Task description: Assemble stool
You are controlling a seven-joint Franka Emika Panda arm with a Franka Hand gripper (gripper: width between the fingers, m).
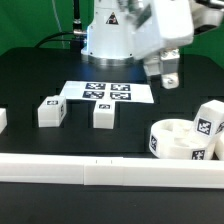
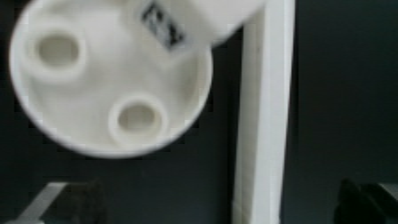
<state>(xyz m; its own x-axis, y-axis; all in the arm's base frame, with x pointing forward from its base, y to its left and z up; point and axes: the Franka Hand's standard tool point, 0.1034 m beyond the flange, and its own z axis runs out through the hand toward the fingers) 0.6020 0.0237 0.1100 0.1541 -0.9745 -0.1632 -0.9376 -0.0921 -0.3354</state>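
Evidently nothing was held: the pincer (image 1: 165, 78) hung above the tabletop (image 1: 40, 70) with its fingers (image 2: 50, 200) spread wide and empty, dim at opposite edges of the wrist view. The seat (image 1: 178, 140) lay at the exterior view's right, just beside the border rail (image 1: 100, 172). An upright leg (image 1: 207, 124) stood at its right side; whether it was home in a socket or only standing against the disc could not be told. The first loose leg (image 1: 50, 112) and the second loose leg (image 1: 103, 114) sat well apart from the seat, near the marker board (image 1: 105, 92).

Judgement: the step in hand was fetching another leg. Best done by squaring the pincer to the leg's flat sides, gripping high enough to leave the mating end free, then bringing it down plumb over an open socket without nudging the seat against the rail.

The wrist view alone showed two empty sockets (image 2: 59, 50), in the seat's face. Only the exterior view showed the loose legs and the marker board.
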